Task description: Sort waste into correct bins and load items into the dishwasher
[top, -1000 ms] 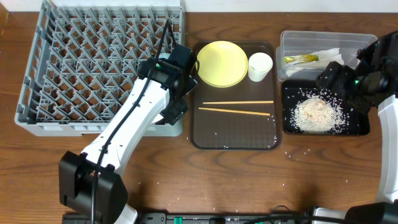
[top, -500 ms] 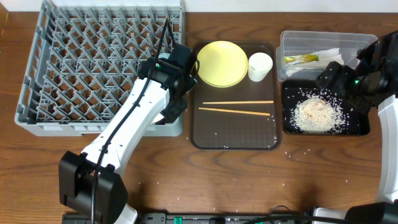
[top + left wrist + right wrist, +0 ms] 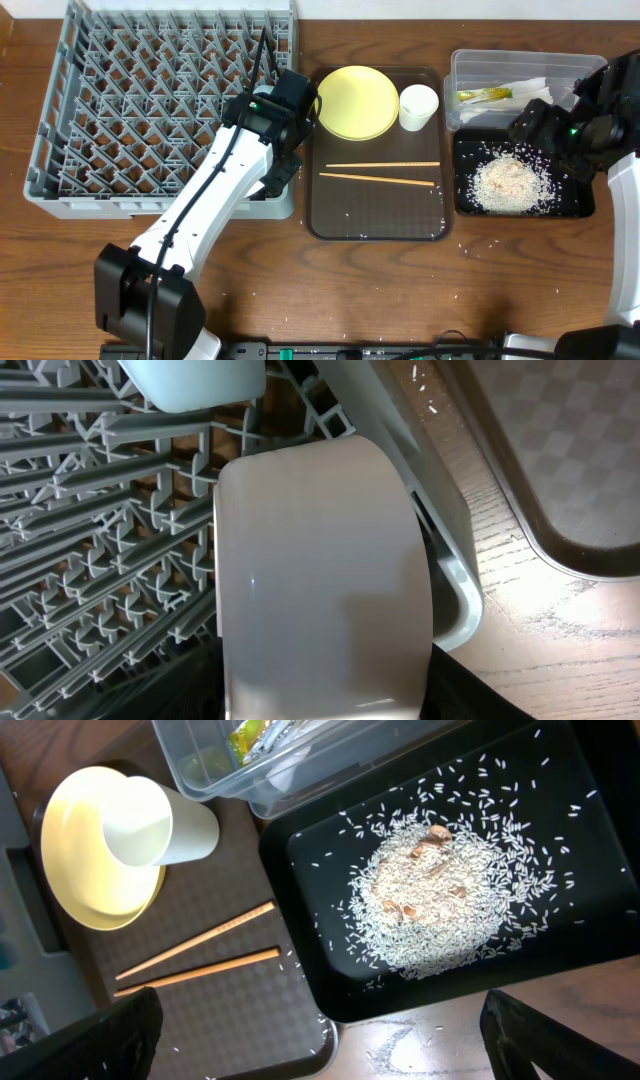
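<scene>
Hanging over the right front corner of the grey dish rack (image 3: 120, 203), the left gripper (image 3: 278, 172) has a white bowl (image 3: 320, 580) between its jaws. The left wrist view shows the bowl on edge among the upright pegs, just inside the rack's right wall, filling the space between the two dark fingers. Whether the jaws press on it or only flank it I cannot tell. A light blue bowl (image 3: 195, 380) sits in the rack just beyond the white one, only its edge in view.

To the right of the rack, a brown serving tray (image 3: 375, 215) lies on the tabletop (image 3: 400, 290). It carries a round yellow plate (image 3: 355, 103) at its far end, a small white cup (image 3: 418, 106) just beside the plate, and a pair of wooden chopsticks (image 3: 380, 165) lying nearly parallel across its middle.

Farther right, the right gripper (image 3: 528, 128) hovers above the shallow black tray (image 3: 580, 840), its jaws spread wide with nothing between them. A pile of rice scraps (image 3: 435, 900) lies in the middle of that tray, with loose grains scattered around it. Behind the tray, and touching it, stands the clear plastic tub (image 3: 530, 58). It holds a green-yellow snack wrapper (image 3: 483, 96) and crumpled white napkins (image 3: 525, 88).
</scene>
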